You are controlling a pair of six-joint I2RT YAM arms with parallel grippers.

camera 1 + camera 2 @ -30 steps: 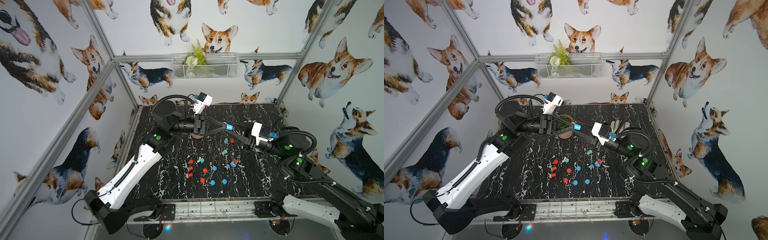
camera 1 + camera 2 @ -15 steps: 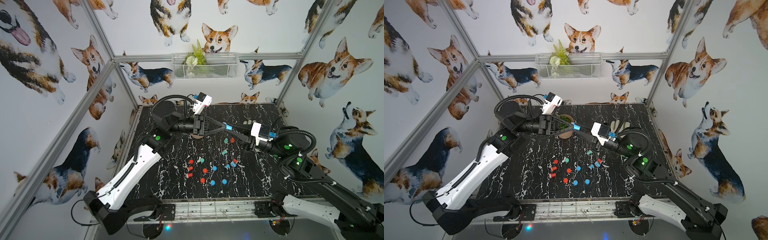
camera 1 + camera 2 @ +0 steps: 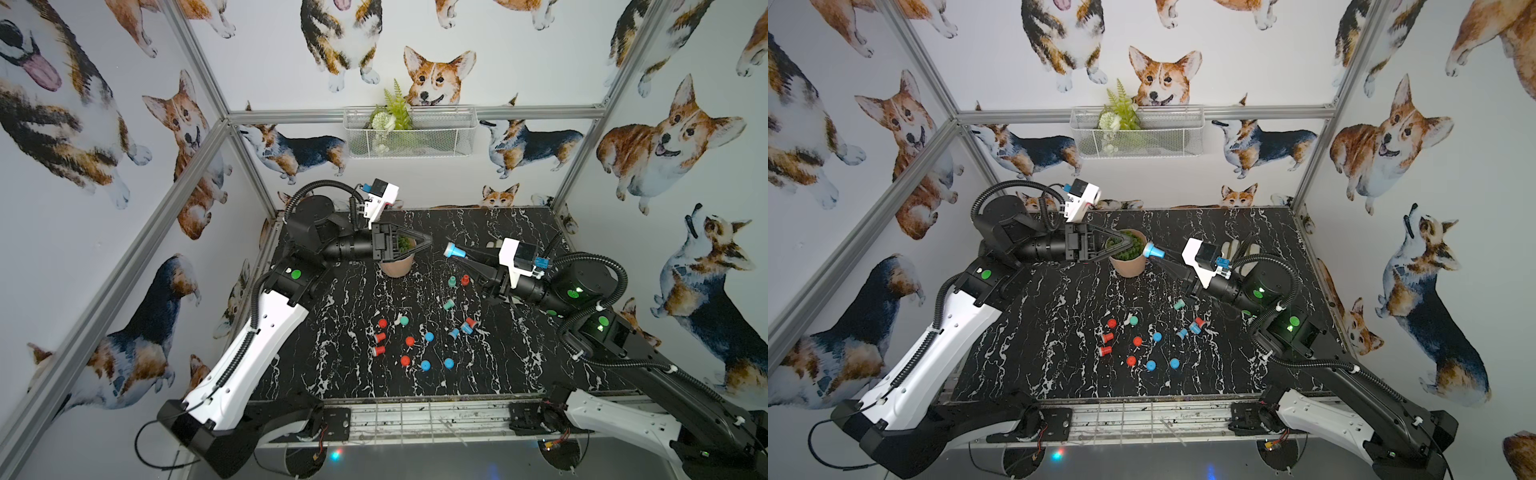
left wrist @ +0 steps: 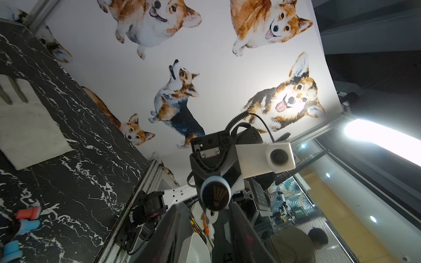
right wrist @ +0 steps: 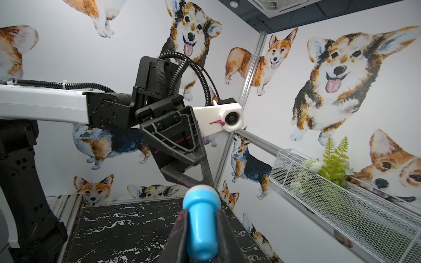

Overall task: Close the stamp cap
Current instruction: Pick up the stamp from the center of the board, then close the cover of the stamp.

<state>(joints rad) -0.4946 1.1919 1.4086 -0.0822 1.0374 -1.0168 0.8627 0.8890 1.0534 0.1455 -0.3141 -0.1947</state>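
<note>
**Top views.** In both top views the right claw (image 3: pixel 460 254) is clamped on the narrow handle of a blue stamp (image 3: pixel 452 250). The stamp is held in the air above the worktop (image 3: pixel 332 316), with its wide end toward the left claw (image 3: pixel 428 240). The tip of the left claw (image 3: pixel 1122 240) is just beside the stamp (image 3: pixel 1152 251) but apart from it, over a terracotta pot (image 3: pixel 397 268) with a green plant. Red, blue and green loose stamps (image 3: pixel 409 341) lie scattered on the worktop.

**Left wrist view.** The two fingers (image 4: pixel 175 225) of the left claw stand apart and hold nothing. The blue stamp (image 4: pixel 215 193) sits beyond their tips, its round dark face with a pale rim turned toward the camera. Whether a cap covers that face cannot be told.

**Right wrist view.** The fingers (image 5: pixel 181 236) of the right claw press on both sides of the handle of the blue stamp (image 5: pixel 201 225). Its wide end points at the left claw (image 5: pixel 208 180), close to the tip.
</note>
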